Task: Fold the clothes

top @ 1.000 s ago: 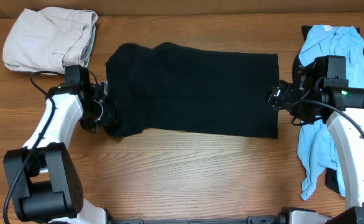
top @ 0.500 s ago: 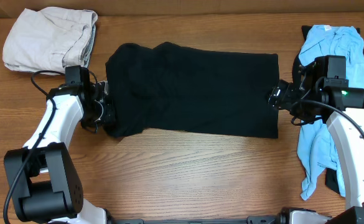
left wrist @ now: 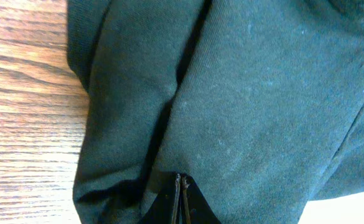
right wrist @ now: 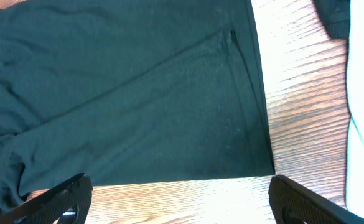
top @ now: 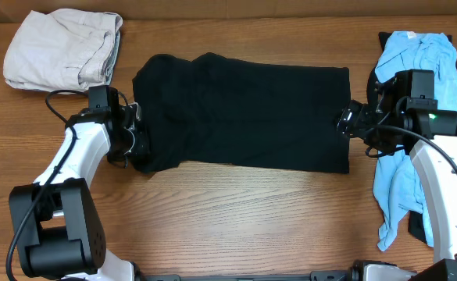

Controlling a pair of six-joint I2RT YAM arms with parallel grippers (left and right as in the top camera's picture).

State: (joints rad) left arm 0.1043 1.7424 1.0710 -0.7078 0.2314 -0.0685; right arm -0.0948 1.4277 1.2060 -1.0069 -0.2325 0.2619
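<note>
Now that the left claw (left wrist: 180, 180) has snapped shut where a moment ago it stood half open, its fingers meet tip to tip at the black garment's (top: 244, 117) left edge, near the front corner. A crease runs straight into them, so I'd say it has a pinch of cloth. That would give the fold its first hold. The arm has also nudged a touch closer to the garment.

The right claw (right wrist: 178, 183) hasn't moved. It gapes wide and holds nothing, poised over the garment's right edge by the front corner, so I reckon that side has yet to be gripped.

The garment lies spread flat across the middle of the worktop (top: 236, 218). A beige garment (top: 60, 47) is heaped off its far left corner, and a light blue shirt (top: 415, 58) is rumpled beyond its right edge.

I can't spot a label, brand or any writing.
</note>
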